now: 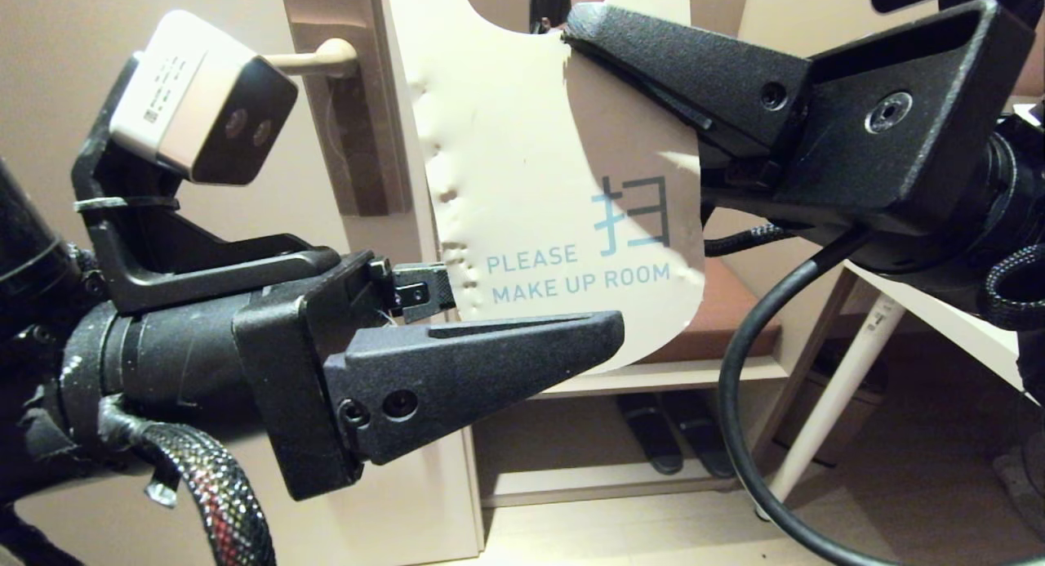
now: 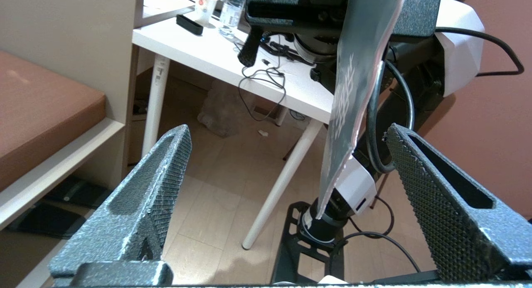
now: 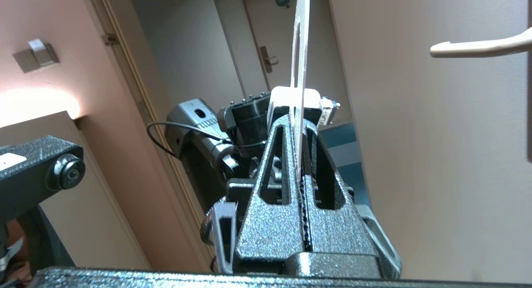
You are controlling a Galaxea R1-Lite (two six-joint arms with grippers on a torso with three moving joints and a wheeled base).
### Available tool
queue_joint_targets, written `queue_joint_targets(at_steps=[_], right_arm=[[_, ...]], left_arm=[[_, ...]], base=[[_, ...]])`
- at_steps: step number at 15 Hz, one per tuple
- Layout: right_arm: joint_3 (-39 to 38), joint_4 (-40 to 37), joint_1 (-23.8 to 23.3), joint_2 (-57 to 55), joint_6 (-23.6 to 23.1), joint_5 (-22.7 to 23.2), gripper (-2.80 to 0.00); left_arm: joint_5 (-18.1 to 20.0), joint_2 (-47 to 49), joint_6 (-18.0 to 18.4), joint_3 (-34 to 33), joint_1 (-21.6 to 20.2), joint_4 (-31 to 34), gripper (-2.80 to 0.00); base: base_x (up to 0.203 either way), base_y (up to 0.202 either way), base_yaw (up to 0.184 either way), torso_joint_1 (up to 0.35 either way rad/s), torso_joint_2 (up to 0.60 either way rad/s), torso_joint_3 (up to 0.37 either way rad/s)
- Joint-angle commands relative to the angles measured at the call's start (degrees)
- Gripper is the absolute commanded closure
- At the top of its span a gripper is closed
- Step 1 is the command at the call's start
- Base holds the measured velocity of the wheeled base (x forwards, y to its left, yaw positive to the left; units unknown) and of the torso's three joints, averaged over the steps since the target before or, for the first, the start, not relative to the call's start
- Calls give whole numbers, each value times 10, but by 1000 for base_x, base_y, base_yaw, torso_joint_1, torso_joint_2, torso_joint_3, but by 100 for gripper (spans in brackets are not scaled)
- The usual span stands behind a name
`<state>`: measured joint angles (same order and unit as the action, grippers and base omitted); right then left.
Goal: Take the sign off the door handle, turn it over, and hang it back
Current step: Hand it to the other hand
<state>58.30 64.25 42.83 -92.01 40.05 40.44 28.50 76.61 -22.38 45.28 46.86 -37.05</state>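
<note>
The fingers (image 3: 291,167) of the right gripper (image 1: 571,27) are pinched tight on the sign (image 1: 522,182) near its hole, holding it in the air off the door handle (image 1: 314,60), white "PLEASE MAKE UP ROOM" face toward the head camera. The left gripper (image 1: 531,321) stands spread wide at the sign's lower edge, which hangs between its fingers (image 2: 162,188) untouched.

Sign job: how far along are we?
Done: the sign is off the door handle. In hand: right gripper clamps it near the hole, white MAKE UP ROOM face toward the head camera; left gripper has its jaws open around the lower end. Left: turning it over and hanging it back.
</note>
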Motion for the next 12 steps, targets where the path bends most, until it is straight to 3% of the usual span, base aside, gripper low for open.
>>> queue_joint_targets(at_steps=[1,12], right_arm=[[-1,5,2,-3,3,3,0],[-5,40,16,-35,2,-2,0]], left_arm=[[2,2,-1,0,2,-2,-280],[-1,25,-3,-1,2,-44,-280]], base=[[0,0,0,0,0,0],[0,0,0,0,0,0]])
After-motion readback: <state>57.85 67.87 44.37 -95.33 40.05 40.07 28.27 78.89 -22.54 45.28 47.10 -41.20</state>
